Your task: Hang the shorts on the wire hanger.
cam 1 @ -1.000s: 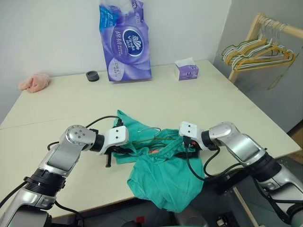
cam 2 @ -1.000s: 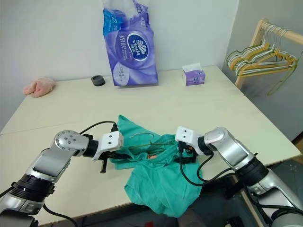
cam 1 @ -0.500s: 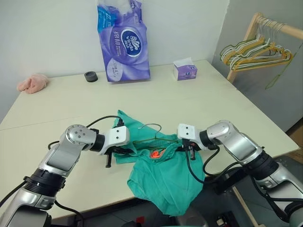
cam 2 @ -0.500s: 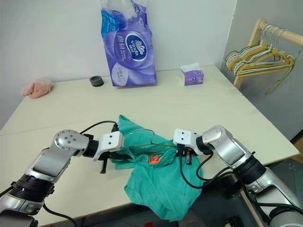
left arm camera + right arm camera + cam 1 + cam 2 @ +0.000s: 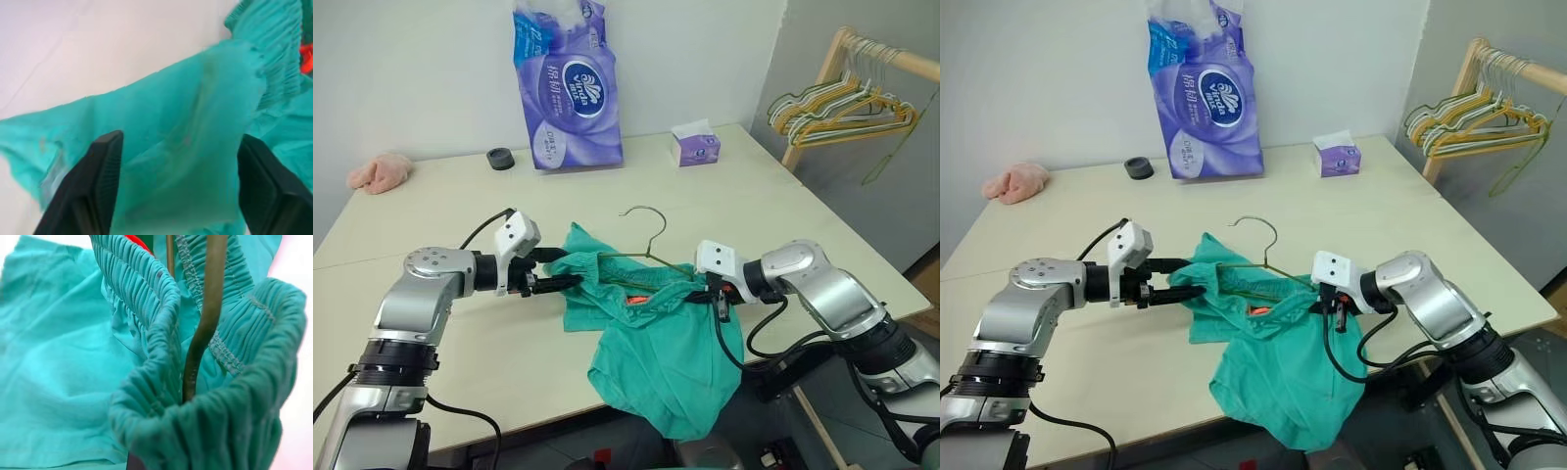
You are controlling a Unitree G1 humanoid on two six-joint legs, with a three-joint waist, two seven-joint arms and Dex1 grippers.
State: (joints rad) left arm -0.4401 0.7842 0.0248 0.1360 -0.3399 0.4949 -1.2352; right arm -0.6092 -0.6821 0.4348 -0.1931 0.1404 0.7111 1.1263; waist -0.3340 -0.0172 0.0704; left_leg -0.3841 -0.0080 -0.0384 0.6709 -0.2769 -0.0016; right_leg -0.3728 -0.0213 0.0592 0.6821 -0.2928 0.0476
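I've got the shorts [image 5: 651, 343] at the near table [image 5: 431, 206] edge, about 6 o'clock from the purple pack [image 5: 566, 83], lower half hanging off the front. The hanger [image 5: 646, 257] is threaded thru the waistband, hook poking up toward 12. R gripper [image 5: 717, 299] is clamped shut on the waistband and hanger wire at the 3 o'clock end; the wrist cam shows wire running thru the bunched elastic. L gripper [image 5: 563, 282] sits at the 9 o'clock end, fingers [image 5: 100, 181] spread wide w/ fabric lying between them, nothing pinched.

To do this bit well, I reckon: keep R firm so the wire doesn't slip out, close L on the waistband rather than loose leg cloth, then spread the elastic along the wire toward 9. Go slow, as the overhanging weight could drag it off.
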